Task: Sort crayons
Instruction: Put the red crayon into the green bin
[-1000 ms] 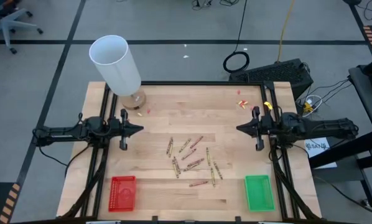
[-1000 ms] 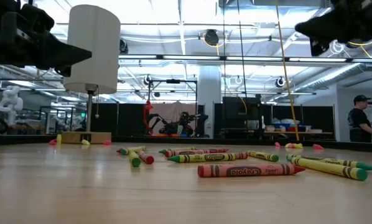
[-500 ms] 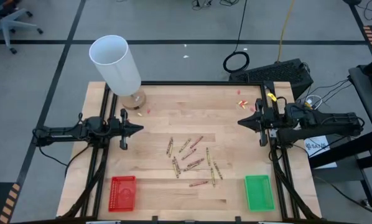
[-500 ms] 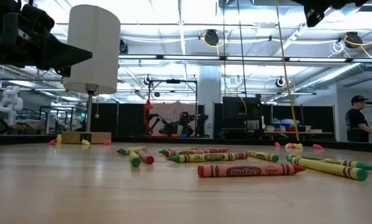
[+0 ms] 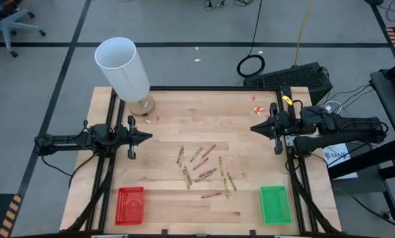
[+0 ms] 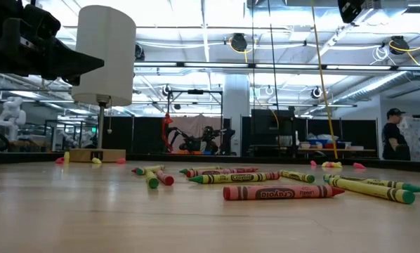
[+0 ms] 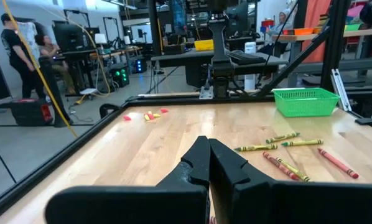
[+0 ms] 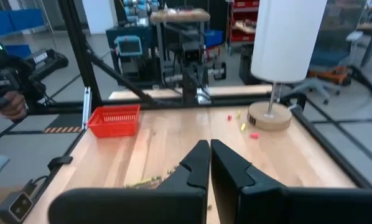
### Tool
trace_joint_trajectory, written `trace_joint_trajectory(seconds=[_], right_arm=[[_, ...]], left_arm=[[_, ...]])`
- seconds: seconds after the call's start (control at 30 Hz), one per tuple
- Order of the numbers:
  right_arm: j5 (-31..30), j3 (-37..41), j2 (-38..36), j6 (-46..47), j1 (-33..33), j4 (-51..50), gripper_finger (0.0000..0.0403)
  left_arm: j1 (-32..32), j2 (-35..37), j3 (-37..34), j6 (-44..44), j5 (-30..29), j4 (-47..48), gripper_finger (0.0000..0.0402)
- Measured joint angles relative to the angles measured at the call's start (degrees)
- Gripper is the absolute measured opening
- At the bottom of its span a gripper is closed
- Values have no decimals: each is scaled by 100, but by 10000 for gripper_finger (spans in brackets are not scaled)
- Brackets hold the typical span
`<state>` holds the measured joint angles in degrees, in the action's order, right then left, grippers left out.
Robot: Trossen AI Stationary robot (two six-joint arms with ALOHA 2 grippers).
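My left gripper (image 5: 146,137) hung at mid-left of high view, fingers pressed together, holding nothing. My right gripper (image 5: 255,128) at mid-right, fingers likewise together. Crayons (image 5: 205,171) lay scattered at table (image 5: 164,112) centre, between red tray (image 5: 130,204) and green tray (image 5: 275,203).

The tabletop (image 5: 171,132) is pale planked wood with a soft sheen. Ahead of the right fingers (image 8: 204,163), a red tray (image 8: 114,119) looks like meshed plastic; the crayons (image 6: 280,192) wear matt paper wrappers.
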<state>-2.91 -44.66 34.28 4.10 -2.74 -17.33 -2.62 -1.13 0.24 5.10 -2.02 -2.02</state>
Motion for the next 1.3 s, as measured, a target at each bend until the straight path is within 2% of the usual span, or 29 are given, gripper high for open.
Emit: trace_joint_trajectory(seconds=[0.27,0.67,0.97,1.3], right_arm=[[1,0,343,273,0,-145,0],[-7,0,747,105,1,-138,0],[-17,0,809,75,1,-103,0],[-19,0,895,79,2,-381,0]], left_arm=[[1,0,-1,-27,-95,35,0],[1,-22,138,-317,-298,189,0],[1,-412,1080,-306,-317,597,0],[1,-1606,2192,-315,-247,950,0]])
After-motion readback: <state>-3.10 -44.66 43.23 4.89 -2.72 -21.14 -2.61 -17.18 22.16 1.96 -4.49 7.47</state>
